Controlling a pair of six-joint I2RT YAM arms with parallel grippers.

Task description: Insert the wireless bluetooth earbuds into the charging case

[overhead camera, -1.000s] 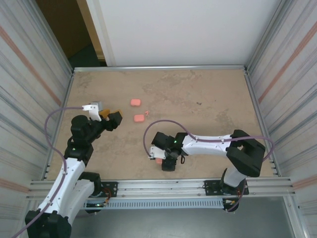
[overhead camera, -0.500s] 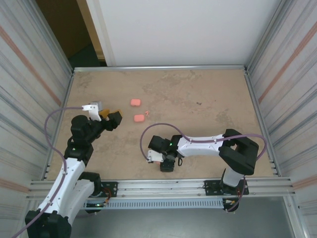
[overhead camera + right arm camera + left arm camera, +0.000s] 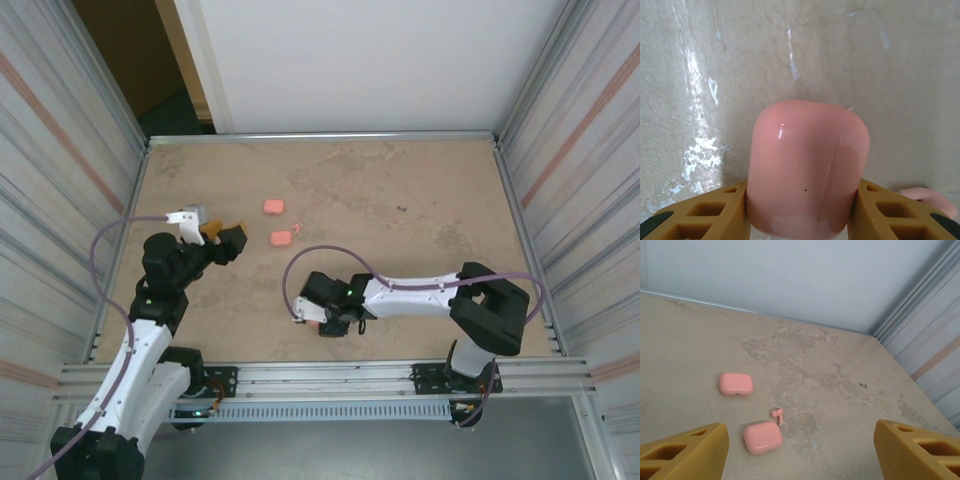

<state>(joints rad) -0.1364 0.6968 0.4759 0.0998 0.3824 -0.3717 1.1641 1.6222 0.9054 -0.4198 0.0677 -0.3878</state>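
One beige, mottled tabletop (image 3: pixel 420 200) carries two arms, three pink glossy rounded-square plastic cases and one clearly seen salmon-pink bent-stem plastic earbud (image 3: pixel 777 414).

The left gripper (image 3: pixel 800 450) stands wide apart, its yellow ribbed fingers (image 3: pixel 685 455) touching nothing. Ahead of those jaws and toward their left finger lie the near case (image 3: pixel 762 437) and, farther out, the far case (image 3: pixel 735 384), apart from each other. The earbud lies between them, just beside the near case's outer edge.

The right gripper (image 3: pixel 325 326) is closed on the gripped case (image 3: pixel 807 160). Its yellow fingers (image 3: pixel 705 215) press both side walls, the case stands out forward from the jaws, and the tabletop lies just beyond it. A small pink rounded tip (image 3: pixel 930 197) shows just outside one finger; I cannot tell what it is.

The table's near metal rail (image 3: pixel 330 372) runs close by the right jaws. Bare tabletop spreads wide beyond both pairs of jaws, out to the ribbed side walls (image 3: pixel 570 120) and the white back wall (image 3: pixel 380 60).
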